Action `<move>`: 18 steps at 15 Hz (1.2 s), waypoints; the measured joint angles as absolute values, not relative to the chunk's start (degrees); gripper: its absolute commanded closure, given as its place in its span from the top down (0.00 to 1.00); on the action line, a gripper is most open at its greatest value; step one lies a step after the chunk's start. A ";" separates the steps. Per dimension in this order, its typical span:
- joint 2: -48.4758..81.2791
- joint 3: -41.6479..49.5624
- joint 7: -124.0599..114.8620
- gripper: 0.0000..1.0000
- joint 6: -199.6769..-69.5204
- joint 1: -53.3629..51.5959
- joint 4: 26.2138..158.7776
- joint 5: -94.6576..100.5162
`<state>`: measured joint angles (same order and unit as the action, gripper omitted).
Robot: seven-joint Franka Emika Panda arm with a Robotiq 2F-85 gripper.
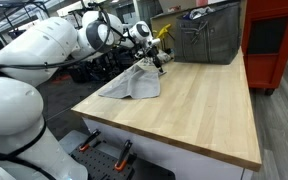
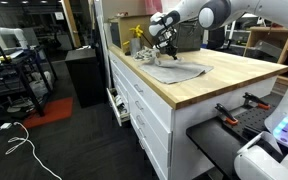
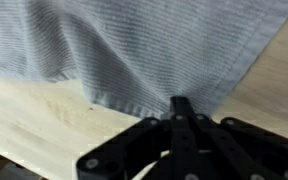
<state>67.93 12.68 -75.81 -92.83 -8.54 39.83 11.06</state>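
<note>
A grey-blue finely striped cloth (image 1: 134,86) (image 2: 177,71) lies on the light wooden tabletop (image 1: 199,105) (image 2: 224,72), near its far left part in an exterior view. One edge of the cloth is pulled up into a peak. My gripper (image 1: 158,63) (image 2: 167,46) sits at a corner beside that peak, shut on the cloth. In the wrist view the cloth (image 3: 134,45) hangs in folds across the top, its hem just above the wood. The black fingers (image 3: 182,108) are pressed together, and their tips meet the cloth's lower edge. The pinch point itself is hidden.
A grey metal bin (image 1: 206,35) stands at the back of the table, with a yellow object (image 1: 165,32) (image 2: 136,36) beside it. A red cabinet (image 1: 276,40) stands behind. Drawers (image 2: 142,100) line the bench front; a white cable (image 2: 24,145) lies on the floor.
</note>
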 measured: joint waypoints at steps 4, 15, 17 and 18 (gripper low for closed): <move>70.26 14.73 -75.89 0.00 -90.46 -8.50 36.45 11.20; 73.76 19.79 -78.60 0.00 -87.39 -8.45 32.75 11.93; 74.35 20.71 -79.48 0.00 -86.92 -8.51 32.46 12.69; 74.69 21.16 -80.17 0.00 -86.57 -8.52 32.32 13.24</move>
<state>74.69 21.16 -80.17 -86.57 -8.52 32.32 13.24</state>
